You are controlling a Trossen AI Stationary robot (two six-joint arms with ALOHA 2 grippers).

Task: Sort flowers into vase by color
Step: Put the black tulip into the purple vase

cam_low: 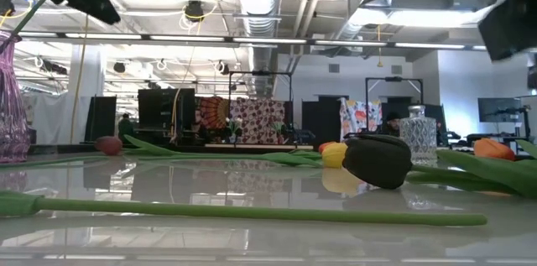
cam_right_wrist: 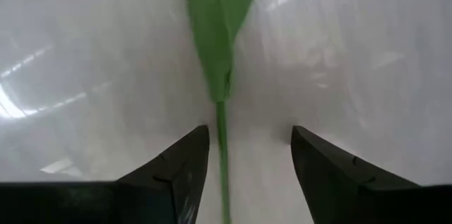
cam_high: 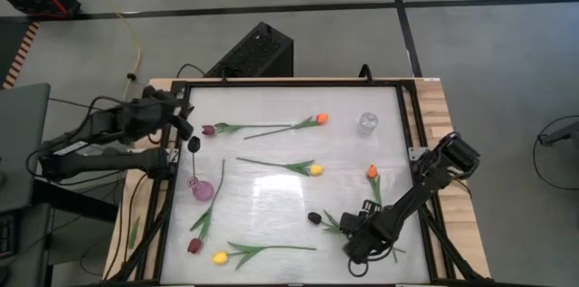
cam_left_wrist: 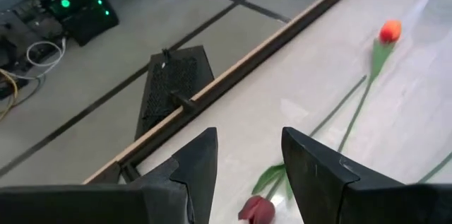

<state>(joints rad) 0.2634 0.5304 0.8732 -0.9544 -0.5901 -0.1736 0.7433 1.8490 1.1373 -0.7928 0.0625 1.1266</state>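
- Flowers lie scattered flat on the white table (cam_high: pixel 271 106): a maroon one (cam_high: pixel 209 129) and an orange one (cam_high: pixel 320 119) at the far side, a yellow one (cam_high: pixel 316 169) near the middle, another orange one (cam_high: pixel 372 171) to the right, a maroon one (cam_high: pixel 194 245) and a yellow one (cam_high: pixel 220 257) at the near left edge, and a dark one (cam_high: pixel 314 218) just beside the right gripper.
- A pink vase (cam_high: pixel 203 189) stands at the left of the table with a stem in it and a dark head (cam_high: pixel 194 144) above; whether the left gripper touches that stem cannot be told.
- A clear glass vase (cam_high: pixel 366 123) stands at the far right, holding nothing.
- In the low view the pink vase (cam_low: pixel 12 102) is cut off by the frame edge, and the dark flower head (cam_low: pixel 377 161) sits large in front.
- The left gripper (cam_left_wrist: pixel 247 164) hangs over the far left corner, jaws apart, above the maroon head (cam_left_wrist: pixel 257 210).
- The right gripper (cam_right_wrist: pixel 248 160) is low at the near right, its arm reaching in from the right edge, jaws apart on either side of a green stem (cam_right_wrist: pixel 222 139) and not clamped on it.
- A black box (cam_high: pixel 253 52) sits on the grey floor beyond the table; the low view shows a large hall with ceiling pipes and hanging cloths.
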